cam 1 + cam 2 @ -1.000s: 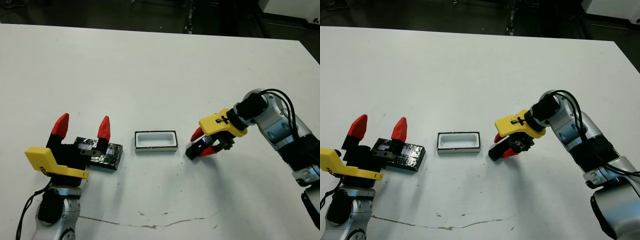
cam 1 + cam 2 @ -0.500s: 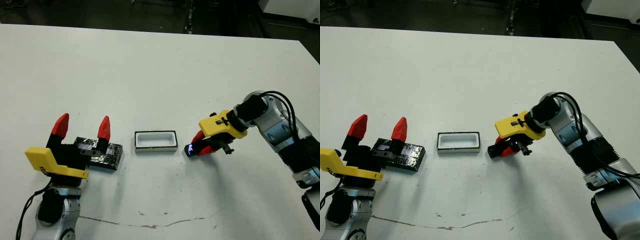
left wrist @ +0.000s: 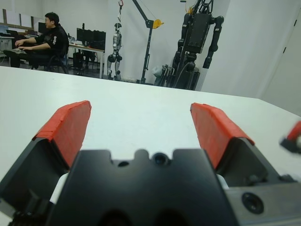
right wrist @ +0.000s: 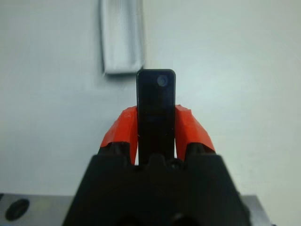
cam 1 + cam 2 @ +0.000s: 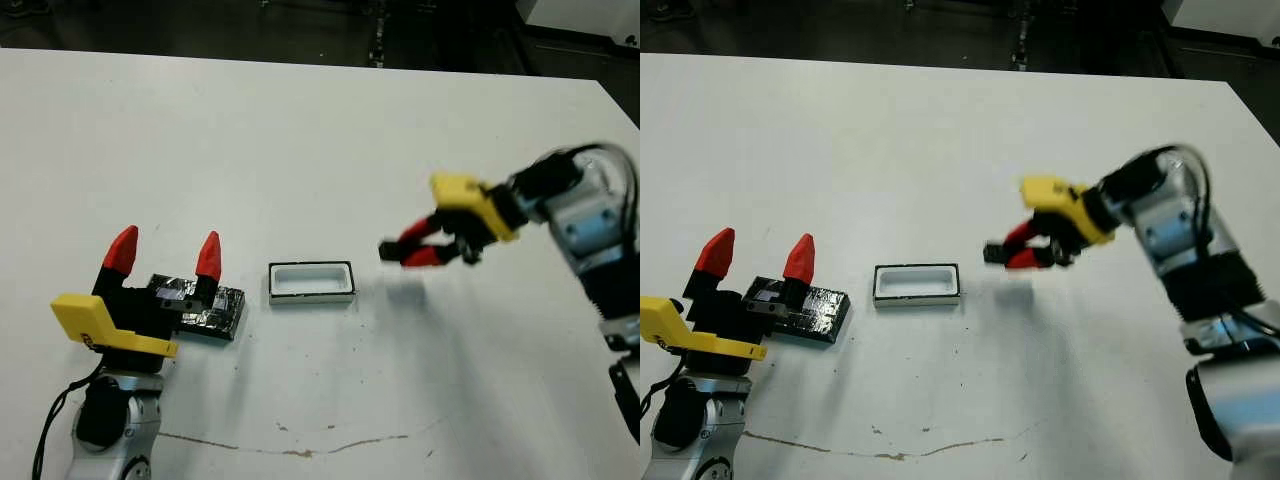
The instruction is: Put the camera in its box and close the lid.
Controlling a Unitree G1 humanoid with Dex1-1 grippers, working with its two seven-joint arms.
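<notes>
My right gripper [image 5: 405, 251] is shut on the camera [image 4: 155, 106], a slim black bar that sticks out past its red fingertips. It hangs in the air above the table, right of the box [image 5: 311, 282], a small open tray with a white lining. In the right wrist view the box [image 4: 122, 40] lies ahead of the camera's tip. The lid [image 5: 221, 311], black and crinkly, lies left of the box, partly under my left gripper [image 5: 164, 254]. That gripper stands open, with nothing between its fingers.
White table [image 5: 300, 140] all round, with a thin dark scratch line [image 5: 300, 447] near the front edge. In the left wrist view a seated person [image 3: 44, 40] and idle robot stands [image 3: 197, 42] are beyond the table's far edge.
My right gripper has lifted the camera off the table and carried it up and slightly right. The left arm, box and lid have not moved.
</notes>
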